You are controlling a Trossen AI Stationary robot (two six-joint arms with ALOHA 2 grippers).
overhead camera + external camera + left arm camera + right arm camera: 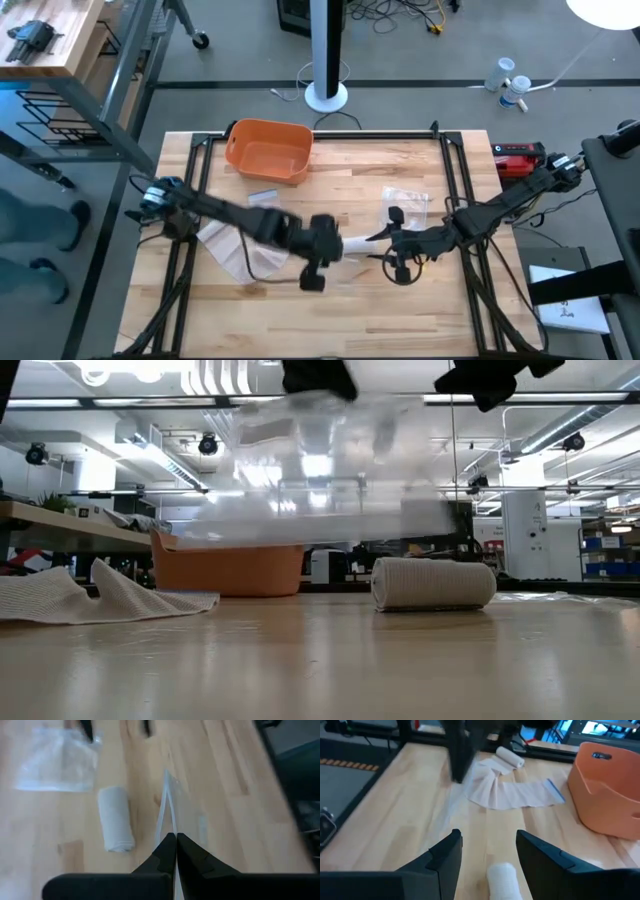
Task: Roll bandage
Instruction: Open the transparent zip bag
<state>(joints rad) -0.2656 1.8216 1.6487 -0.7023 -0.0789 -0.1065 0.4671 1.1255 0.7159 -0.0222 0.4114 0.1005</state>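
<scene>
The left gripper (176, 840) hangs over the middle of the table (300, 320), its jaws pinched tight on the edge of a clear plastic bag (175, 805), which it holds lifted off the wood. At about 3 o'clock from it, the right gripper (487, 845) hovers with jaws wide apart and empty, directly over a finished rolled bandage (433, 582) lying on its side on the table between the two grippers. A second bandage (515, 790) lies partly unrolled and rumpled at roughly 9 o'clock from the left gripper, one end coiled. An orange bin (268, 150) sits at 11 o'clock, toward the far edge, and another clear packet (408, 205) lies at 1 o'clock.

The step in hand looks like bagging the roll. To do it well, the left gripper should keep the bag's mouth up and steady, while the right gripper comes down square across the roll's middle, closing only enough to hold without squashing or loosening the wraps
</scene>
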